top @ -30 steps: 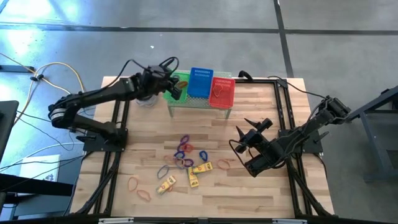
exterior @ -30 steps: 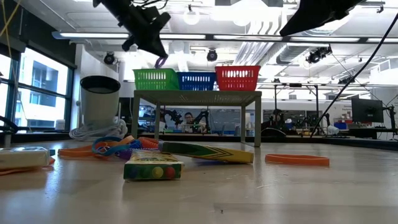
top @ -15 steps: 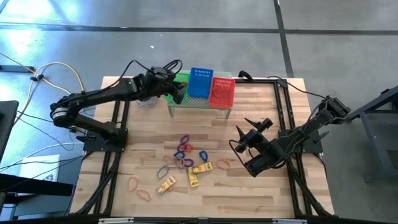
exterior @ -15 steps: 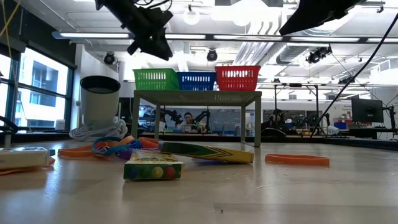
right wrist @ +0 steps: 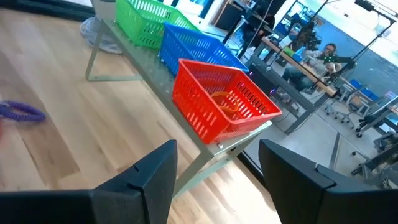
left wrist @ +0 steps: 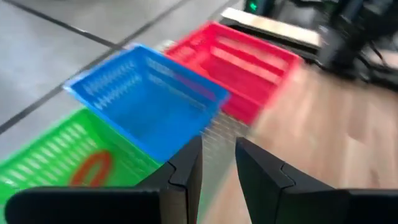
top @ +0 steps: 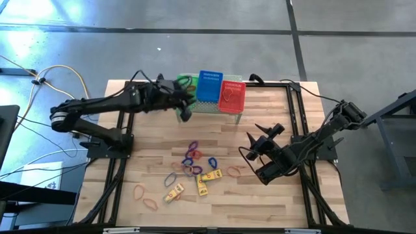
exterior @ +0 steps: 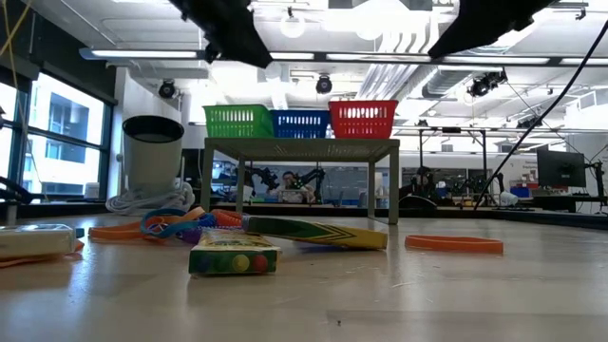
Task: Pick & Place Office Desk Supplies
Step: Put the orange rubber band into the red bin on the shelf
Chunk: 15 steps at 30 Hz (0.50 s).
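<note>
The left tool (top: 184, 112) is held above the desk (top: 273, 195), just in front of the small raised stand (top: 207, 109) near the far edge. Its two dark fingers (left wrist: 186, 168) are seen in the left wrist view with a narrow gap between them, and nothing is grasped there. On the stand three mesh baskets are placed in a row: the green basket (top: 186, 84), the blue basket (top: 210, 86) and the red basket (top: 232, 95). An orange band (left wrist: 90, 169) is lying inside the green one, and another orange loop (right wrist: 222, 103) is seen in the red one.

The right tool (top: 253, 144) is kept over the right half of the desk, its fingers (right wrist: 149, 177) set wide apart and empty.

The remaining supplies are scattered in the middle of the desk towards the near edge: purple and blue loops (top: 192, 156), yellow oblong pieces (top: 209, 175), and orange-red bands (top: 139, 192). One orange band (exterior: 453, 244) is lying apart from the pile, nearer to the right tool.
</note>
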Each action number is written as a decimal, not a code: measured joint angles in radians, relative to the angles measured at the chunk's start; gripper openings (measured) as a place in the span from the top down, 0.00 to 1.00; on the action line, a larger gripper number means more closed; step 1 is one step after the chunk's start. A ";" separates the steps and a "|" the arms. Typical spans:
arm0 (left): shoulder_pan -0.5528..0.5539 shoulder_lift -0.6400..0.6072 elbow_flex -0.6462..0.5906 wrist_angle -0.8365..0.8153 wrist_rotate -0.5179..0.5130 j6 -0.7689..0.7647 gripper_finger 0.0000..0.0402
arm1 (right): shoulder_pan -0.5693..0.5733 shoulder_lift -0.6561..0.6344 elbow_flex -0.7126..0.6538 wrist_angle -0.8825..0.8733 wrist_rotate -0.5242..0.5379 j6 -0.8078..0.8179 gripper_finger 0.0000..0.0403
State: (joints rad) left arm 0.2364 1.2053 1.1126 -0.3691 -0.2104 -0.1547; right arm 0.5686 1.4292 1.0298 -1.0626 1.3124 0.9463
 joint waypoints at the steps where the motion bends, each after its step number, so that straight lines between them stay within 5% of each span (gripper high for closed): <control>1: -0.023 -0.007 0.000 -0.027 0.000 0.000 0.77 | 0.001 0.000 0.000 0.001 -0.014 -0.016 0.47; 6: -0.140 -0.044 0.000 -0.183 0.000 -0.011 0.77 | 0.000 0.000 0.000 0.044 -0.172 -0.177 0.47; 15: -0.350 -0.064 -0.088 -0.427 -0.090 -0.289 0.77 | -0.043 0.000 0.000 0.175 -0.653 -0.244 0.47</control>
State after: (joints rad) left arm -0.1138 1.1416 1.0248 -0.7959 -0.3009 -0.4439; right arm 0.5253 1.4288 1.0298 -0.8879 0.6590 0.7019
